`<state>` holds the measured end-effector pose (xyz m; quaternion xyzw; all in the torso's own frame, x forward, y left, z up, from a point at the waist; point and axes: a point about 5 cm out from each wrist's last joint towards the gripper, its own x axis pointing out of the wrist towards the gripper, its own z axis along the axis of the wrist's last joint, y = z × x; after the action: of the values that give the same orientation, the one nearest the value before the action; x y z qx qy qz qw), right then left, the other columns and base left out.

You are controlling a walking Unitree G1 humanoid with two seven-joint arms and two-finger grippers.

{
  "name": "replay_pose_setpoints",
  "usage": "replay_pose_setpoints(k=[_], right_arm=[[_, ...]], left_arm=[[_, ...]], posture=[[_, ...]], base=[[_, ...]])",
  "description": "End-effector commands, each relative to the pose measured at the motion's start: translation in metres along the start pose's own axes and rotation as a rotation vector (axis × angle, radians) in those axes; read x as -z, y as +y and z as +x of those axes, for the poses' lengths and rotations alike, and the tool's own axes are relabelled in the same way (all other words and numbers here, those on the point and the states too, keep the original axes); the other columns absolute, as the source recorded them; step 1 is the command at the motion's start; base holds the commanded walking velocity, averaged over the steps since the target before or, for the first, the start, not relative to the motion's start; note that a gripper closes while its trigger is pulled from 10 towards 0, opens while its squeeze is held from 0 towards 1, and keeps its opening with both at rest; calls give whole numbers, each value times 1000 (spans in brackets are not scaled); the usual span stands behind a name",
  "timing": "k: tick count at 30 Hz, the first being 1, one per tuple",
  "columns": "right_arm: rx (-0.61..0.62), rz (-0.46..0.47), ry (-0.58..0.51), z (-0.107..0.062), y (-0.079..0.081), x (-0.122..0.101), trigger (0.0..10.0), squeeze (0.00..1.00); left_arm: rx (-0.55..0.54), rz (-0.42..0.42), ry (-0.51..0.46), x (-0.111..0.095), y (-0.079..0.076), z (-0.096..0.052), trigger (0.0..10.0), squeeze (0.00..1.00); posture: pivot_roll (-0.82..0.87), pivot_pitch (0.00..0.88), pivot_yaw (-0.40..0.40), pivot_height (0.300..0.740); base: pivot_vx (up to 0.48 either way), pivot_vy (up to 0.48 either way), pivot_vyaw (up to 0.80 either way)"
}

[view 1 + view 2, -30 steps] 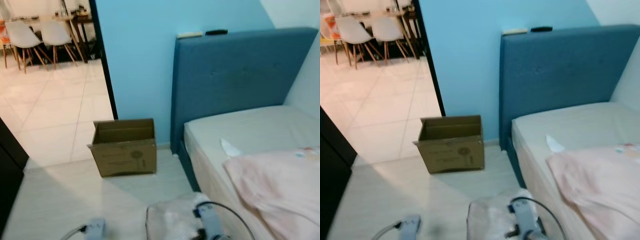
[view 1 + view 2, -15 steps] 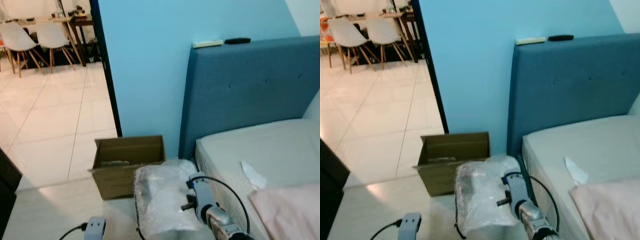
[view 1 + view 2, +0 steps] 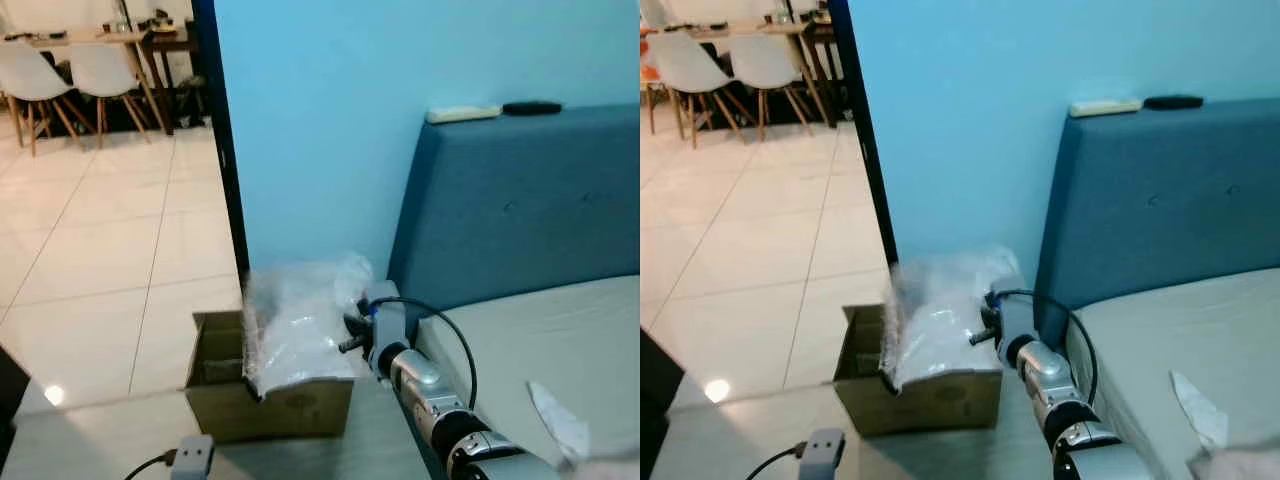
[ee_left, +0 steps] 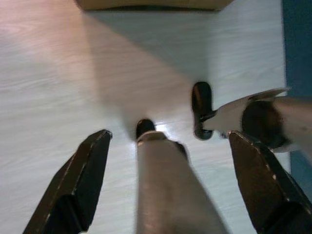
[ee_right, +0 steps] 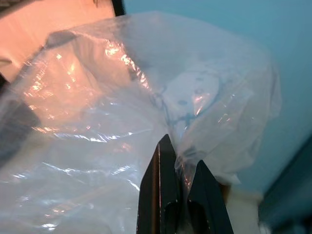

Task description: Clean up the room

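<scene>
I have the right gripper (image 5: 180,187) pinched tight on a fold of the clear plastic bag (image 3: 295,325), arm stretched forward. The bag hangs directly over the open cardboard box (image 3: 265,405) on the floor, its lower edge draped across the box's near right rim, so I judge the drop is nearly straight down, with a small push toward the wall to get the bulk inside rather than over the edge. The bag's long side runs roughly across the box's length, which doesn't help.

The box sits against the light blue wall (image 3: 330,120), just beside the blue headboard (image 3: 520,210) and the bed (image 3: 540,340); the headboard's corner is close to my right forearm, the main thing to mind. A dark door frame (image 3: 225,150) stands just behind the box.

My left gripper (image 4: 163,187) hangs low with fingers spread wide, holding nothing, above the pale floor (image 4: 58,83), well apart from the box.
</scene>
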<state>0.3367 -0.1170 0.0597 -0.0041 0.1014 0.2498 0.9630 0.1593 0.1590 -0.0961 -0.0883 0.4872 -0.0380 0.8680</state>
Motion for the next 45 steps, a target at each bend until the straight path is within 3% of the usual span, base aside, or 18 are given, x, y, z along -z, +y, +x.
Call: replay_pose_setpoints(k=[1,5,6,7,10,13,16,19,20,21,22,23,27,33,35,39,40,45], right_arm=[[-119,-10,-47,9,14,-14,10000,0],[-242,-90,66,11,31,-1,10000,0],[-287,-171,201,8,39,17,10000,0],[-355,-194,374,-1,49,44,10000,0],[-381,-161,422,-5,54,53,10000,0],[-590,-40,437,-12,76,61,10000,0],[-645,24,445,-14,79,62,10000,0],[-646,29,456,-15,79,64,10000,0],[-514,-36,523,-17,67,71,10000,0],[-514,-36,523,-17,67,71,10000,0],[-251,-124,597,-20,44,79,10000,0],[-251,-124,597,-20,44,79,10000,0],[-26,-151,561,-20,22,75,10000,0],[92,-132,504,-19,9,67,10000,0],[179,-82,492,-22,0,66,10000,0],[238,-33,490,-26,-5,68,10000,0],[205,10,472,-26,-2,69,10000,0],[165,11,463,-23,5,69,10000,0]], left_arm=[[-10,-27,16,5,1,-1,10000,0],[-7,-30,18,6,0,-1,10000,0],[-7,-31,19,7,0,-1,10000,0],[-6,-35,21,8,-1,-1,10000,0],[-5,-36,22,9,-1,-1,10000,0],[-9,-40,27,12,0,-2,10000,0],[-13,-40,34,16,1,-3,10000,0],[-14,-40,36,17,2,-3,10000,0],[-15,-40,41,19,3,-4,10000,0],[-15,-40,41,19,3,-4,10000,0],[-17,-39,48,23,4,-5,10000,0],[-17,-39,48,23,4,-5,10000,0],[-20,-35,59,29,7,-7,10000,0],[-23,-23,71,34,12,-10,10000,0],[-27,-16,76,37,16,-12,10000,0],[-30,-11,81,41,20,-14,10000,0],[-32,-8,83,45,23,-17,10000,0],[-33,-9,84,51,27,-20,10000,0]], posture=[[-79,0,-29,736],[-78,0,-32,736],[-75,0,-36,736],[-71,0,-42,736],[-69,0,-44,736],[-60,0,-52,736],[-57,0,-53,736],[-55,0,-53,736],[-50,0,-54,736],[-50,0,-54,736],[-46,0,-52,736],[-46,0,-52,736],[-38,0,-43,736],[-23,19,-33,736],[-11,45,-26,736],[5,75,-22,736],[15,97,-22,736],[31,138,-22,736]], base=[[0,0,0],[0,0,0],[0,0,0],[0,0,0],[0,0,0],[0,0,0],[0,0,0],[0,0,0],[0,0,0],[0,0,0],[0,0,0],[0,0,0],[0,0,0],[0,0,0],[0,0,0],[0,0,0],[0,0,0],[0,0,0]])
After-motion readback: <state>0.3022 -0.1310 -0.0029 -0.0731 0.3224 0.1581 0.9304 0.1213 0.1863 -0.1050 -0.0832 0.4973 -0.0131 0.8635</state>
